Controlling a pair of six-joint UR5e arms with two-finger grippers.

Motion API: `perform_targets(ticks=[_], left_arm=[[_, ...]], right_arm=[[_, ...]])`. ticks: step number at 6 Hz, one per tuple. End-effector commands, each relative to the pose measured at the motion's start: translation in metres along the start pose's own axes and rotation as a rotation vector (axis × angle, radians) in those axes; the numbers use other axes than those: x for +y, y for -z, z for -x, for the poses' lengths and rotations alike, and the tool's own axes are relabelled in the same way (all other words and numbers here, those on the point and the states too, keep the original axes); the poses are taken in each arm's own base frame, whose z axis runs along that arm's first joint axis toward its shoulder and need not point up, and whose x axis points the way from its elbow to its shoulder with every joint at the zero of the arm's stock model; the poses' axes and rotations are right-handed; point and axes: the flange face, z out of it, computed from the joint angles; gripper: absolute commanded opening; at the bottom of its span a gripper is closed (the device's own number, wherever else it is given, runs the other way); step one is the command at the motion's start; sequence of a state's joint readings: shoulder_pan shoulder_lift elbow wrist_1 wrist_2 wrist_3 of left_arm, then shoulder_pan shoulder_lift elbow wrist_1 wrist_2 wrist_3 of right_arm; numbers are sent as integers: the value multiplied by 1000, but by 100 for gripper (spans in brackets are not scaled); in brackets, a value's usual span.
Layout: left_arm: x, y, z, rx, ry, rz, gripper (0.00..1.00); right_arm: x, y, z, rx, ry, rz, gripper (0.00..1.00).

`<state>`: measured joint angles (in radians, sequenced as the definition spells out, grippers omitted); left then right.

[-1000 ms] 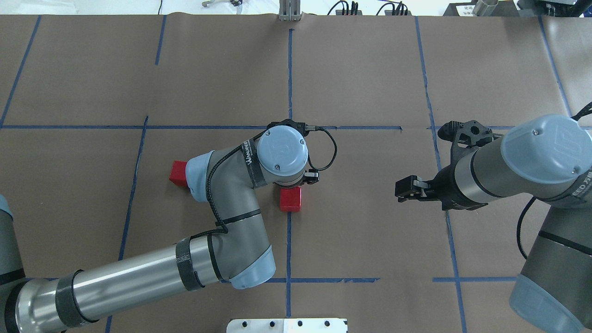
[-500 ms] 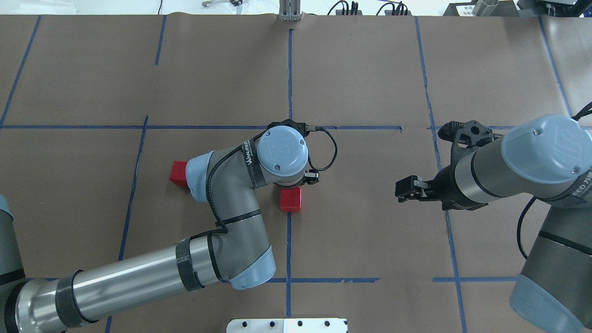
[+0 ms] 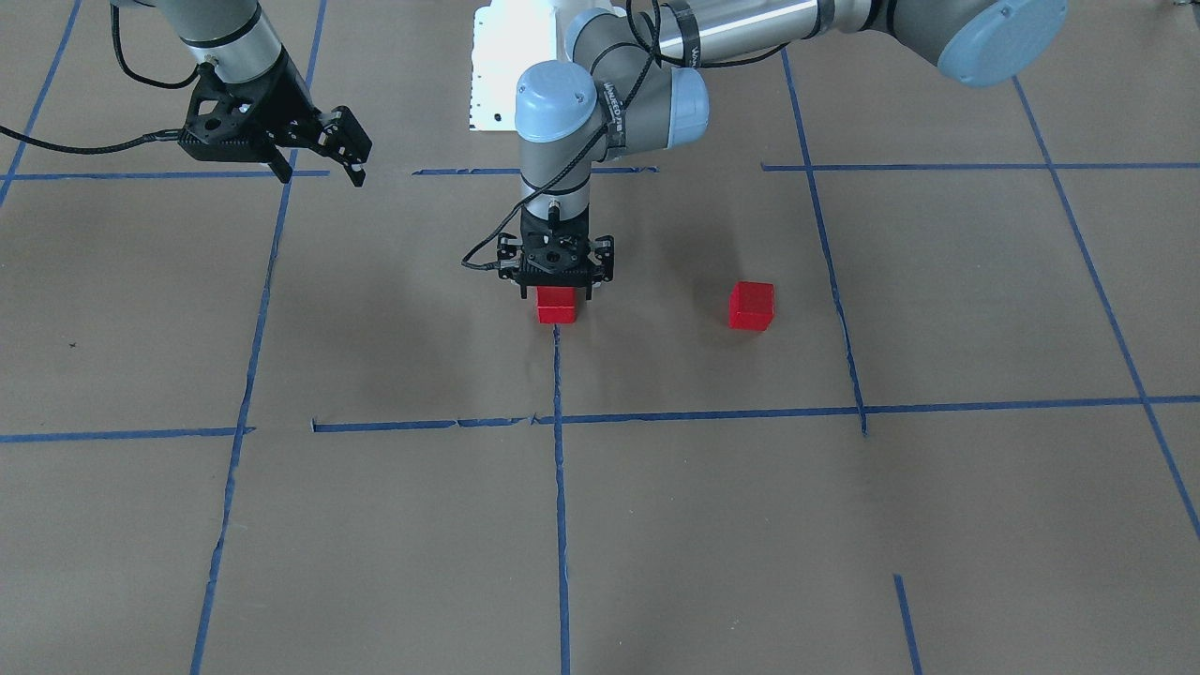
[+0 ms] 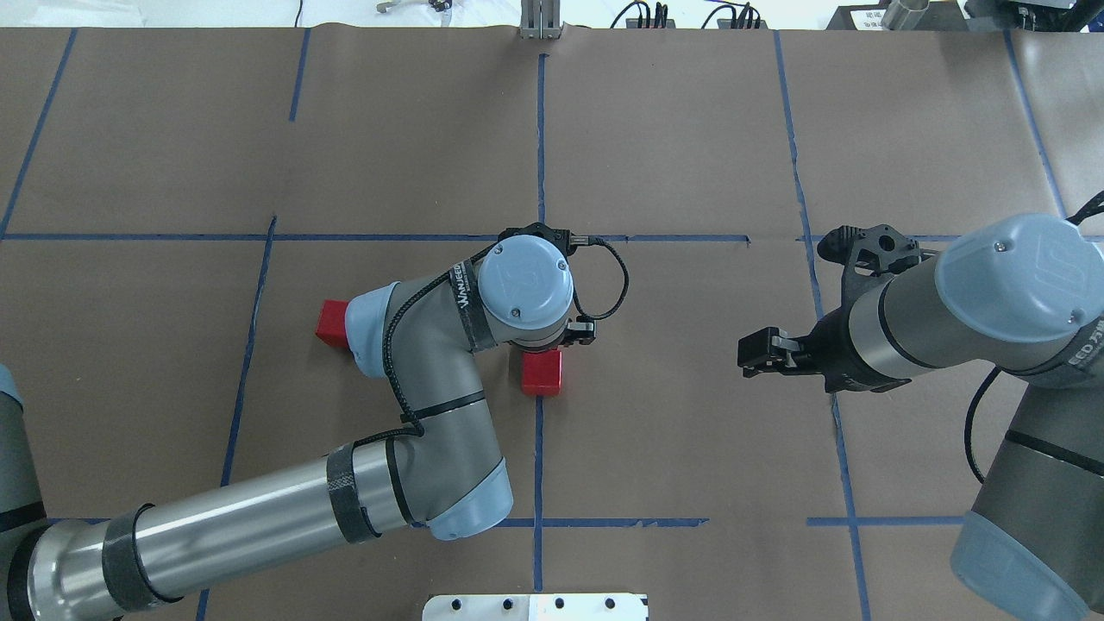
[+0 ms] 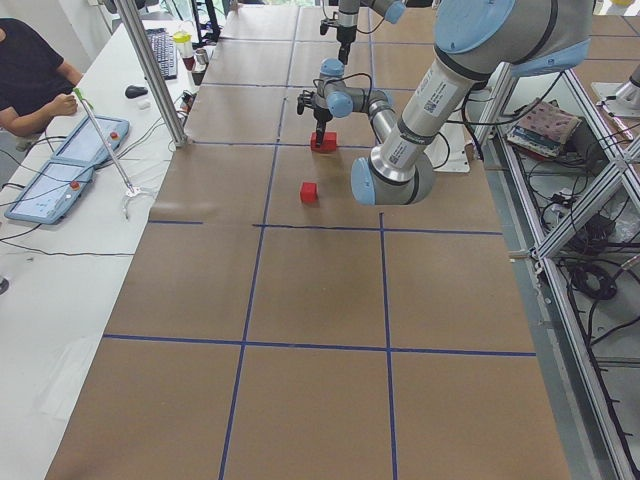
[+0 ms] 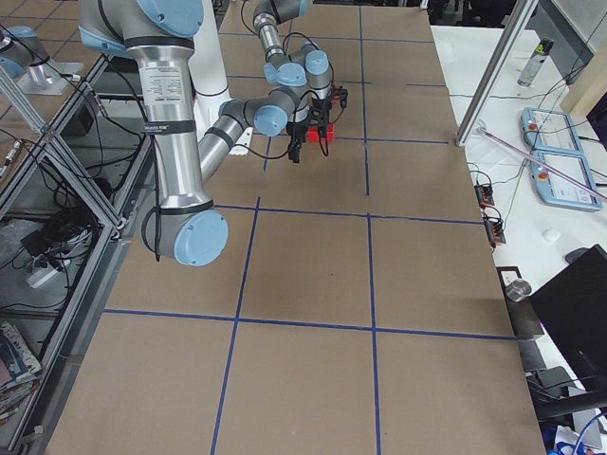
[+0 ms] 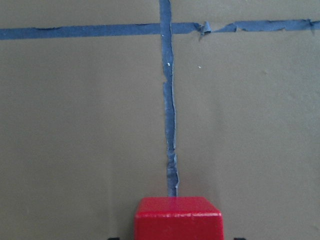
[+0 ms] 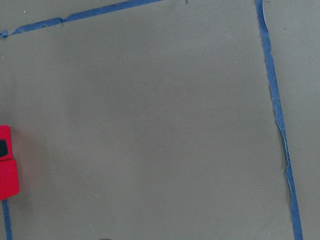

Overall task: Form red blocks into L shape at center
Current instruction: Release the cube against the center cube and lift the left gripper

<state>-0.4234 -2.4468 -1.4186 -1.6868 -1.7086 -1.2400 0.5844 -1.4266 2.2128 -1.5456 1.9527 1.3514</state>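
Three red blocks lie on brown paper. My left gripper [image 3: 557, 298] points straight down at the table's centre, its fingers at both sides of one red block [image 3: 556, 306], which fills the bottom of the left wrist view [image 7: 177, 219]. A second red block [image 4: 542, 373] touches it on the robot's side; both show at the right wrist view's left edge [image 8: 7, 176]. The third red block [image 3: 751, 306] lies apart, half hidden by my left wrist in the overhead view [image 4: 331, 323]. My right gripper [image 4: 747, 354] is open and empty, hovering well to the right.
Blue tape lines [image 4: 540, 448] divide the paper into squares. The white robot base plate [image 4: 535, 606] sits at the near edge. An operator [image 5: 30, 75] sits at a side table with tablets, beyond the far edge.
Almost nothing differs. My left wrist has shifted very slightly over the centre blocks. The blocks and the right arm have not moved.
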Motion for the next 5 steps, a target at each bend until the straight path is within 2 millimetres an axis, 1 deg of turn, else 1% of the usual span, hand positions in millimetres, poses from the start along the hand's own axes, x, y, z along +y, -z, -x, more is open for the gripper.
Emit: perform_targets(ticks=[1, 2, 3, 4, 5], left_arm=[[-12, 42, 0, 63, 4, -38, 99], [-30, 57, 31, 66, 26, -71, 99], [-39, 62, 85, 47, -37, -97, 99], [-49, 61, 148, 26, -120, -67, 99], [-54, 62, 202, 38, -104, -77, 99]], right_arm=[[-3, 4, -1, -5, -4, -4, 100], [-5, 5, -2, -6, -6, -6, 100], [-7, 9, -5, -10, -7, -6, 100], [-9, 12, -6, -14, -14, 4, 100], [-11, 11, -7, -10, -17, 1, 100]])
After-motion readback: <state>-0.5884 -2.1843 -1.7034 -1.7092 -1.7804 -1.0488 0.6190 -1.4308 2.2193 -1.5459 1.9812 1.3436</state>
